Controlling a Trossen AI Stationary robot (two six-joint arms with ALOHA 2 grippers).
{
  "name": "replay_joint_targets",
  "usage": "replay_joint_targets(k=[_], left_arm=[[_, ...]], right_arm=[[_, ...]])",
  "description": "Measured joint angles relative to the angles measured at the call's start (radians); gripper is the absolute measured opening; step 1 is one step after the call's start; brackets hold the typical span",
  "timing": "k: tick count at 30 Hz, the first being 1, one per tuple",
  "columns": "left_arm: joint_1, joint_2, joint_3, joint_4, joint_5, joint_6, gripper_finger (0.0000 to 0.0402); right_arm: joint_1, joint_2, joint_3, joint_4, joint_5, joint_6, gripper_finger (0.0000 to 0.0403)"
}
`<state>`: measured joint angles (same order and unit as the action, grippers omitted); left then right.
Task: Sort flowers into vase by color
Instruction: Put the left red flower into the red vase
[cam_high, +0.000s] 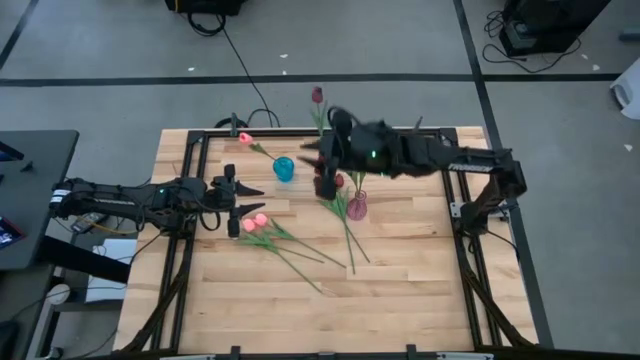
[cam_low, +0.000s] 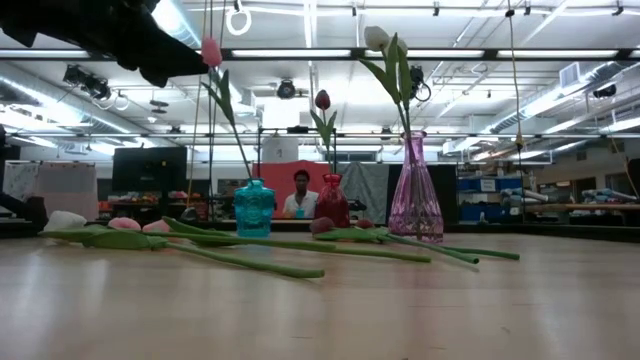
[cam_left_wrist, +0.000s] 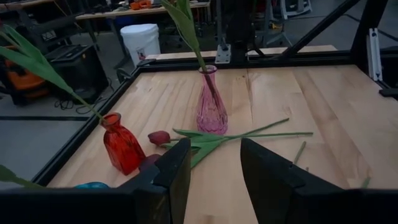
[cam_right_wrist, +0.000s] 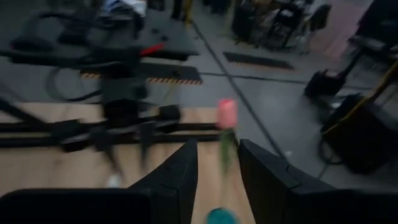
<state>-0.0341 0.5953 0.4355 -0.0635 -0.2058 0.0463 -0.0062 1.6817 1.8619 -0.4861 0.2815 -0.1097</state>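
Observation:
Three small vases stand mid-table. The blue vase (cam_high: 284, 168) (cam_low: 254, 208) holds a pink tulip (cam_low: 211, 50) (cam_right_wrist: 227, 114). The red vase (cam_low: 332, 200) (cam_left_wrist: 121, 146) holds a dark red tulip (cam_low: 322, 99). The purple vase (cam_high: 356, 207) (cam_left_wrist: 211, 102) holds two white tulips (cam_low: 377, 38). Two pink tulips (cam_high: 255, 222) and dark red tulips (cam_left_wrist: 160, 137) lie flat on the table. My right gripper (cam_high: 322, 160) (cam_right_wrist: 217, 168) is open and high beside the blue vase, with nothing between its fingers. My left gripper (cam_high: 240, 200) (cam_left_wrist: 214, 168) is open above the lying pink tulips and faces the vases.
Long green stems (cam_high: 345, 235) of the lying flowers spread from the purple vase toward the table's near edge. A black frame (cam_high: 200, 140) runs around the wooden table. A person (cam_low: 300, 195) is in the room behind the table. Bare wood (cam_high: 400, 280) lies at the near right.

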Motion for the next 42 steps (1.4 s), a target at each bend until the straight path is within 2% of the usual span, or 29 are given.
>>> replay_joint_targets(k=[5, 10, 17, 23, 26, 30, 33, 39, 42], left_arm=[[0.0, 0.015, -0.043, 0.089, 0.025, -0.002, 0.0146], [0.0, 0.026, -0.111, 0.207, 0.059, -0.004, 0.0146], [0.0, 0.026, -0.117, 0.208, 0.042, -0.006, 0.0146], [0.0, 0.027, -0.117, 0.211, 0.043, -0.034, 0.0146], [0.0, 0.027, -0.117, 0.211, 0.077, -0.062, 0.0146], [0.0, 0.027, -0.117, 0.221, 0.167, -0.085, 0.0146], [0.0, 0.027, -0.117, 0.237, 0.229, -0.085, 0.0146], [0.0, 0.025, -0.116, 0.257, 0.235, -0.078, 0.0146], [0.0, 0.023, -0.115, 0.262, 0.192, -0.076, 0.0146]], right_arm=[[0.095, 0.002, -0.042, 0.0, 0.072, 0.116, 0.0129], [0.166, 0.002, -0.141, 0.004, 0.146, 0.288, 0.0129], [0.274, 0.002, -0.305, 0.068, 0.274, 0.478, 0.0129], [0.338, 0.003, -0.469, 0.324, 0.306, 0.504, 0.0129], [0.366, 0.003, -0.534, 0.43, 0.34, 0.524, 0.0129], [0.395, 0.003, -0.58, 0.454, 0.418, 0.563, 0.0129], [0.404, 0.003, -0.606, 0.456, 0.432, 0.615, 0.0128], [0.397, 0.052, -0.61, 0.488, 0.4, 0.613, 0.0128], [0.395, 0.084, -0.608, 0.529, 0.365, 0.581, 0.0128]])
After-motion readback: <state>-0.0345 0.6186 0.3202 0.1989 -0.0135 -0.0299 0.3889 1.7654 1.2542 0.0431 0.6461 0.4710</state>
